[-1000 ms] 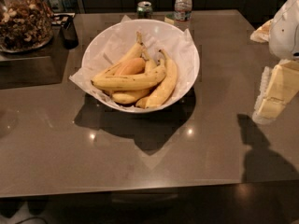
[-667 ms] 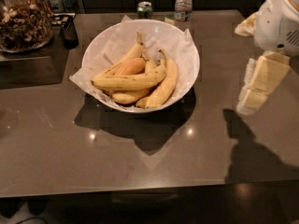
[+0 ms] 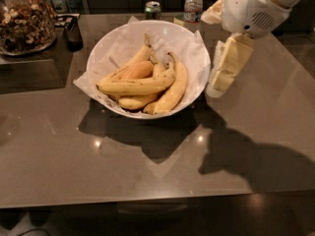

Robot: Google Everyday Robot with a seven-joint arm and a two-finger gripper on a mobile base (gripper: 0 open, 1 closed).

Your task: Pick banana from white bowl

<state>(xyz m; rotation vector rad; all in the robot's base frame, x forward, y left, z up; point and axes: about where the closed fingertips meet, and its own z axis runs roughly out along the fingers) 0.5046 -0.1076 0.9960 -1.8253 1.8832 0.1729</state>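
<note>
Tabletop (image 3: 123, 181) filled the near part of the view, grey-brown and glossy, with two dark shadows lying on it. Its front edge showed near the bottom of the frame.

Behind the shadows stood one white bowl (image 3: 106, 45), lined with crinkled white paper (image 3: 82, 81) that poked past its rim. At least five bananas lay heaped in it; the lower ones were partly covered, so an exact count was hard to make. One was plumper and orange-tinted (image 3: 140, 70). The banana (image 3: 138, 86) lay across the front of the heap, long, slender and gently curved, yellow with small brown flecks and a dark end, resting on the others.

One gripper (image 3: 216, 85) hung just right of the bowl, above the table, its cream tip pointing down and to the left near the rim, apart from the fruit. It was spread open. Its arm ran out of view at the top right.

Farthest back stood one glass jar of nuts (image 3: 24, 21), cut off at the left, one can (image 3: 153, 9) and one water bottle (image 3: 193, 4).
</note>
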